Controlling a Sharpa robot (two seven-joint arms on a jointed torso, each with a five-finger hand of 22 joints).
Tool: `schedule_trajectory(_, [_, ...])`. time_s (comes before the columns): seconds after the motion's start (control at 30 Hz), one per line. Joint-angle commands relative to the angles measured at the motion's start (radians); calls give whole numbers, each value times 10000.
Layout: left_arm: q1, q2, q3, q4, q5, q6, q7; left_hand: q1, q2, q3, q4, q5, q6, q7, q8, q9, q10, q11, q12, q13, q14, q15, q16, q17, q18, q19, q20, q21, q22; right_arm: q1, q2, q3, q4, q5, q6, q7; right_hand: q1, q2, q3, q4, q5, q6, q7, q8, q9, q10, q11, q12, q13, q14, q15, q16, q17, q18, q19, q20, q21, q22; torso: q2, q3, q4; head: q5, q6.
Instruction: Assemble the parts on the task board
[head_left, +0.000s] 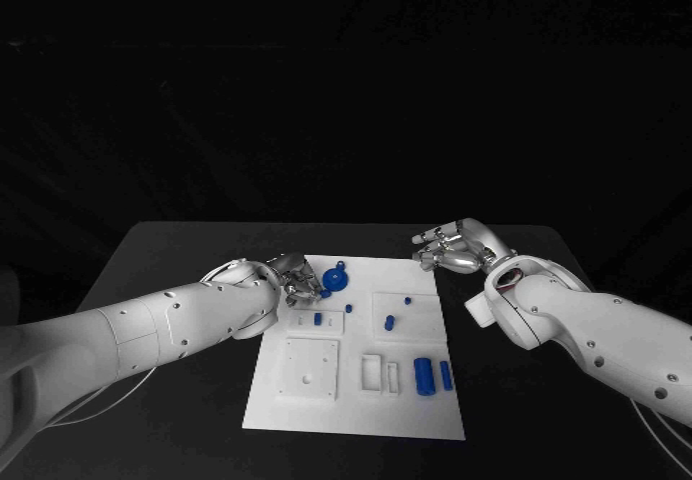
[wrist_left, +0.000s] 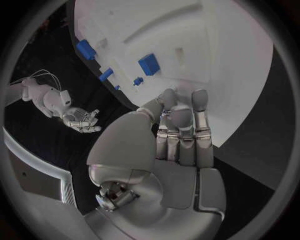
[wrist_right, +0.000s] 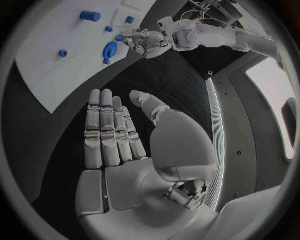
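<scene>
From the head camera, the white board (head_left: 356, 400) lies mid-table with blue parts (head_left: 424, 373) scattered on it. The left hand (head_left: 293, 280) hovers at the board's far left corner beside a round blue part (head_left: 333, 279); the right hand (head_left: 456, 250) hangs off its far right corner. The left wrist camera shows fingers (wrist_left: 182, 131) bent in towards the thumb, holding nothing. The right wrist camera shows fingers (wrist_right: 105, 130) extended, empty, over bare table.
</scene>
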Motion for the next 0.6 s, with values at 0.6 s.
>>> schedule_trajectory(0.6, [1, 87, -9, -13, -293, 62, 19, 252, -509, -2105, -78, 486, -984, 273, -21, -514, -403, 83, 23, -11, -28, 70, 22, -61, 6, -26, 90, -150, 156, -5, 1, 3, 12, -107, 125, 38, 9, 70, -2, -54, -65, 86, -14, 15, 7, 51, 16, 23, -6, 24, -63, 52, 29, -90, -43, -46, 87, 5, 8, 6, -12, -9, -18])
